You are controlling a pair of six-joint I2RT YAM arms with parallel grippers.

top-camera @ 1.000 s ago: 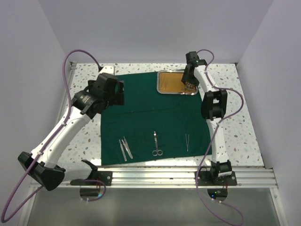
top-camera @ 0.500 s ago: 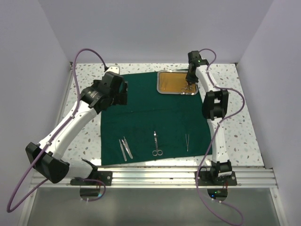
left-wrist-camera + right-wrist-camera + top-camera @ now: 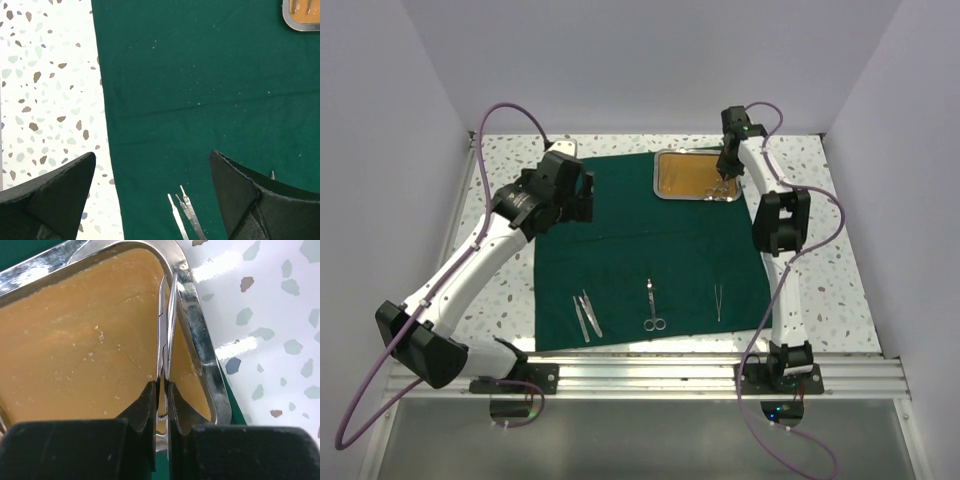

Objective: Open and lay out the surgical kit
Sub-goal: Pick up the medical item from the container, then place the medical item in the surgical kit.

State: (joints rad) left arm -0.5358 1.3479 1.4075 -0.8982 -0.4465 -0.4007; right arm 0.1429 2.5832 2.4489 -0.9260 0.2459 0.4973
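Likely lab: white-walled booth point(image 3: 650, 70), speckled table point(image 3: 840, 270)

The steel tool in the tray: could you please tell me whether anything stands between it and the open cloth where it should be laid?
Nothing visible does. The right fingers are shut on the tool beside the tray's right rim; only that low rim needs clearing. The cloth between tray and scissors lies bare.

Dark green cloth point(image 3: 650, 245), spread flat. Steel tray point(image 3: 657, 180), tan-lined, flat near its far edge. Along near edge, set apart in a row: two forceps point(image 3: 586, 316), scissors point(image 3: 653, 310), tweezers point(image 3: 718, 302). Against tray's right wall, slim silver tool point(image 3: 167, 325), perhaps more forceps.
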